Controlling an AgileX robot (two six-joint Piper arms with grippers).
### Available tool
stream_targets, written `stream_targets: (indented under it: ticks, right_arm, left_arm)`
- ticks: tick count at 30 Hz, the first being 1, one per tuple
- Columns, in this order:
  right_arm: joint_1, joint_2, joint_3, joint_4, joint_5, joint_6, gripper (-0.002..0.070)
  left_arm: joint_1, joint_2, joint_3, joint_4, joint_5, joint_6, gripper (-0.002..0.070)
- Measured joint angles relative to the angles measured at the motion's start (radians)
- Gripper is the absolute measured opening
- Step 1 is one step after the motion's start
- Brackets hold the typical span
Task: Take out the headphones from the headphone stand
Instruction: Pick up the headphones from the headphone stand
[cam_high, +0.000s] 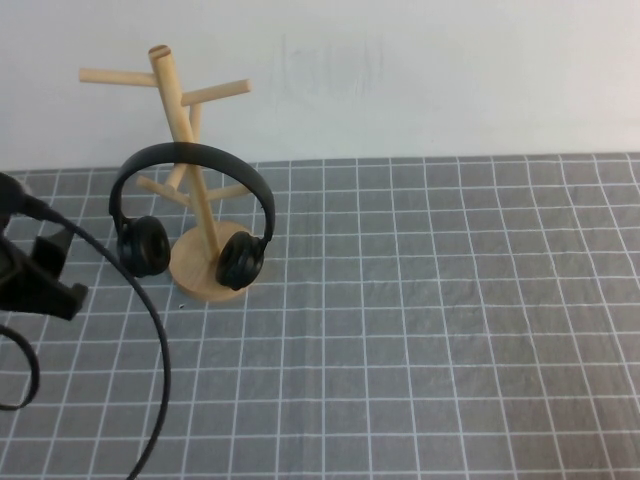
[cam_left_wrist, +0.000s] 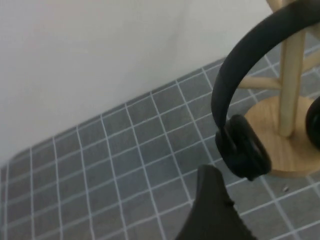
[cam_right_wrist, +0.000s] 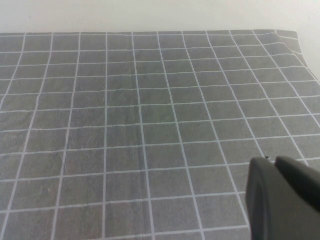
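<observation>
While the headphones (cam_high: 190, 215) hang on the headphone stand (cam_high: 195, 180), their thin black band arches across the slim wooden pole and one of the lower pegs, and the two round padded cups dangle low on either side of the pole, the one on the robot's right sitting over the round disc base and the one on the robot's left hanging just beside the base above the mat (cam_high: 430, 320). That stand sits toward the far left of the grey mat with white grid lines, close to the white wall (cam_high: 400, 70), with its upper pegs bare. At the left edge of the high view the left gripper (cam_high: 45, 270) is high over the mat, near the left cup but not touching it; its dark fingers show a gap between them, yet how wide they stand I cannot tell for sure, and nothing is in them. A thin black cable (cam_high: 150, 340) loops from that arm down toward the near edge of the mat. From the left wrist view, one dark finger (cam_left_wrist: 215, 210) points toward the nearer ear cup and the wooden base behind it. Only a dark corner of the right gripper (cam_right_wrist: 282, 200) shows in its own wrist view, over bare grid mat well away from the stand, and whether it is wide or narrow I cannot tell
</observation>
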Motion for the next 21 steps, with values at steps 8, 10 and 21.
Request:
stream_targets:
  ticks: [8,10,21]
  right_arm:
    - [0.000,0.000,0.000,0.000,0.000,0.000,-0.0006]
    - [0.000,0.000,0.000,0.000,0.000,0.000,-0.0006]
    - [0.000,0.000,0.000,0.000,0.000,0.000,-0.0006]
  left_arm:
    - [0.000,0.195,-0.002,0.228,-0.152,0.003,0.0420]
    - [0.000,0.227,-0.004,0.235,-0.199,0.003,0.0420]
    - [0.028,0.349,-0.116,0.239,-0.222,0.022,0.0420]
